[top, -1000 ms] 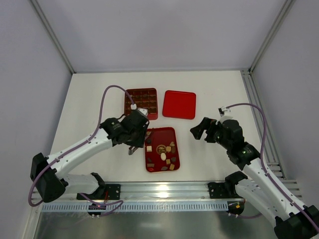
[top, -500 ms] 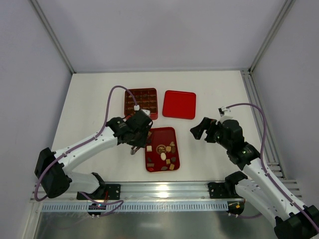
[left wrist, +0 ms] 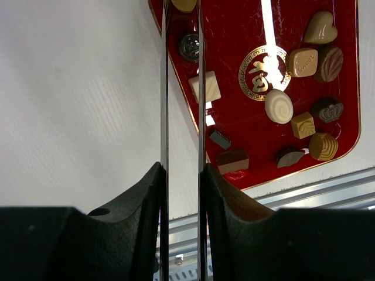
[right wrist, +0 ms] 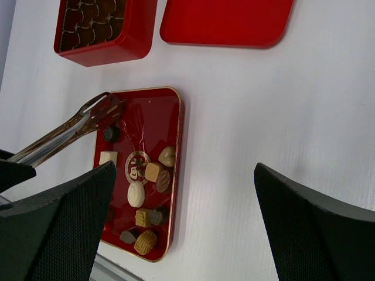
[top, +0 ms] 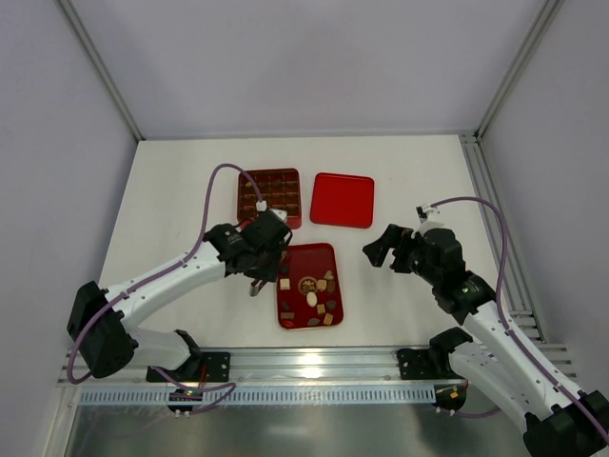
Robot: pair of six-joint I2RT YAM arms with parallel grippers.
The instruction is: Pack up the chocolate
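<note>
Several chocolate pieces, dark, tan and cream, lie on a flat red tray with a gold emblem. They also show in the left wrist view and the right wrist view. My left gripper is shut on metal tongs, whose blades reach the tray's far-left corner. A tan piece shows between the blade tips, cut off by the frame edge. My right gripper hangs open and empty, right of the tray.
A red box with a grid of dark compartments stands behind the tray, with a flat red lid to its right. A metal rail runs along the near edge.
My left gripper shifted slightly toward the tray's far-left corner and squeezed the tongs narrower. The right arm has not moved.
</note>
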